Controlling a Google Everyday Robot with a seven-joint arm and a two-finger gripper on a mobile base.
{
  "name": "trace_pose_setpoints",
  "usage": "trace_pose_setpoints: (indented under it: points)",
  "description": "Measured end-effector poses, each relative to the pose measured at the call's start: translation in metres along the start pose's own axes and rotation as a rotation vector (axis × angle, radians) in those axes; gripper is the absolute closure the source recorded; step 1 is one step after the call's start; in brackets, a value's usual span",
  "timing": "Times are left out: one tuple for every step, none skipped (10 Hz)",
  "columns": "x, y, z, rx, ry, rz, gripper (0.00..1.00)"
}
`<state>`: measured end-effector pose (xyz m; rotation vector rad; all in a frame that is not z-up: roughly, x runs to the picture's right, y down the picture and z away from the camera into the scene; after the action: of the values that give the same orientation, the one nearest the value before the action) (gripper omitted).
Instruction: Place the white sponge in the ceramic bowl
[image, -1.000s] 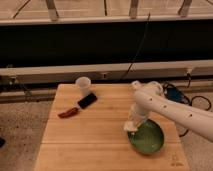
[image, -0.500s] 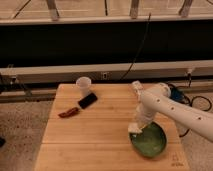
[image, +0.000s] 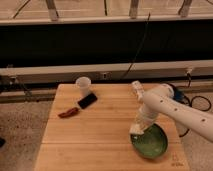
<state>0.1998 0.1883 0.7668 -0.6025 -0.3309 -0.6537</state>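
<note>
The green ceramic bowl (image: 151, 142) sits on the wooden table (image: 95, 137) near its front right corner. My white arm reaches in from the right and bends down over the bowl. My gripper (image: 137, 129) hangs at the bowl's left rim. A pale block at its tip, the white sponge (image: 135, 131), sits just over the rim, touching or nearly touching it.
A small translucent cup (image: 83, 84) stands at the back left of the table, with a black phone (image: 87, 100) just in front of it. A reddish-brown object (image: 68, 113) lies left of centre. A dark wall with cables runs behind the table.
My arm has moved slightly to the right, keeping the gripper and sponge at the bowl's left rim.
</note>
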Motion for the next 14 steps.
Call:
trace_pose_setpoints:
  points:
    - [0.002,0.004,-0.001,0.0,-0.002,0.002,1.0]
    - [0.003,0.005,0.0,-0.001,-0.005,0.002,0.99]
    - [0.002,0.005,0.0,-0.001,-0.007,0.001,0.92]
    - [0.002,0.006,-0.001,0.0,-0.008,0.001,0.84]
    - [0.002,0.007,-0.001,0.0,-0.008,0.0,0.76]
    - [0.003,0.009,-0.002,0.0,-0.008,0.0,0.68]
    - [0.004,0.011,-0.002,-0.001,-0.009,0.0,0.61]
    - [0.004,0.011,-0.002,0.0,-0.01,0.0,0.6]
    - [0.003,0.011,-0.001,0.0,-0.014,0.0,0.55]
    - [0.004,0.012,-0.001,-0.001,-0.014,-0.001,0.46]
    - [0.004,0.014,-0.001,-0.001,-0.015,-0.002,0.34]
    - [0.004,0.014,-0.001,-0.001,-0.015,-0.002,0.29]
    - [0.004,0.015,-0.001,-0.002,-0.015,-0.003,0.22]
    - [0.004,0.015,-0.001,-0.002,-0.015,-0.004,0.2]
